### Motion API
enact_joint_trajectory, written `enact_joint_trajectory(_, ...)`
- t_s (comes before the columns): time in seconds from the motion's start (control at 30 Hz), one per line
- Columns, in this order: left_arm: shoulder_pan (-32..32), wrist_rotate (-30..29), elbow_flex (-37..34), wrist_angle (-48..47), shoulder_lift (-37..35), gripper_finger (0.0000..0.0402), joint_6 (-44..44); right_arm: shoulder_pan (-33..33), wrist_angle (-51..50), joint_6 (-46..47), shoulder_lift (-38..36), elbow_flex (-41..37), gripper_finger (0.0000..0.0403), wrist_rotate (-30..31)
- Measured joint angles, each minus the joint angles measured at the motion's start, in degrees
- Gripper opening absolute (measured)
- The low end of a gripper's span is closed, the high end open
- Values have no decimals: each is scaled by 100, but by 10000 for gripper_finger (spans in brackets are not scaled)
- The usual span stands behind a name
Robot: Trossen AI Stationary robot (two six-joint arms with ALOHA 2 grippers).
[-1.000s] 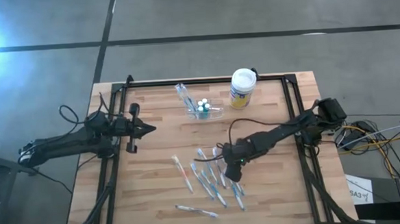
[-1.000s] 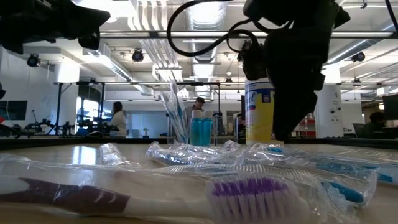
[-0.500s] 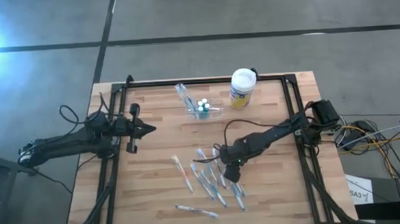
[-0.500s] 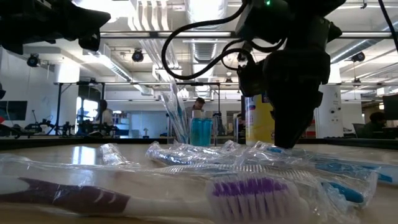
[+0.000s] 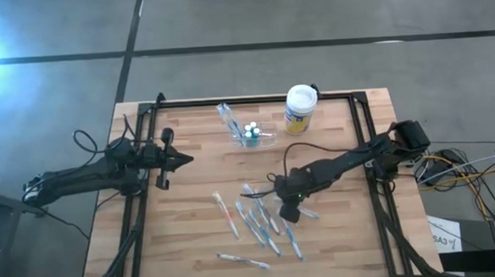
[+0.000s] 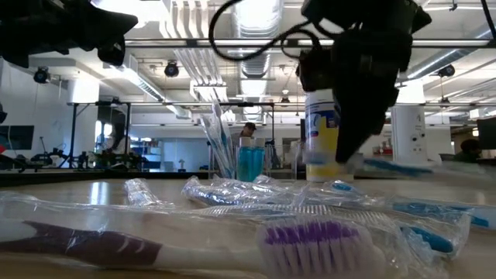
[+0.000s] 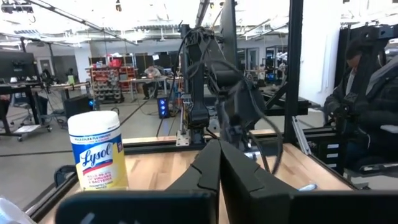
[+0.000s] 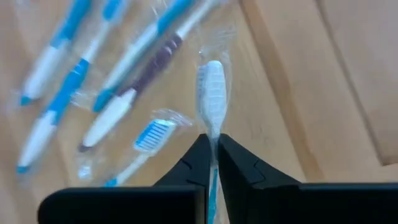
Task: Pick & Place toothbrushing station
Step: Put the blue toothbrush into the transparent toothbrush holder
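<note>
Since half a second ago right gripper (image 5: pixel 290 211) lifts a wrapped toothbrush (image 8: pixel 211 87) off the pile, fingers pinched on it, so I can carry it to the holder (image 5: pixel 254 136) at 12 o'clock; left gripper (image 5: pixel 179 159) waits shut.

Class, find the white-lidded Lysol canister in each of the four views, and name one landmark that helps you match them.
High view: Lysol canister at the table's far edge, right of centre.
Low view: canister upright, partly behind the right claw.
Left wrist view: canister at the left.
Right wrist view: not in it.
Shared landmark: the yellow label.
</note>
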Motion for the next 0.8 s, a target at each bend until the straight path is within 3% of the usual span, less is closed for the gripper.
enact_joint_trajectory(0.1,0,0,2,18,0,13,-127,-9,-97,-166,-355,78,14,99)
enact_joint_trajectory(0.3,2,-4,2,32,-2,23,-185,-62,380,-1101,-1347,335,13,1051)
enact_joint_trajectory(0.57,-4,-2,2,36,-2,16,-240,-713,3360,-3154,-2461,-383,12,1218)
enact_joint_trajectory(0.8,-3,-2,2,39,-2,15,-230,-1594,5592,-3588,-2276,-1337,11,1229)
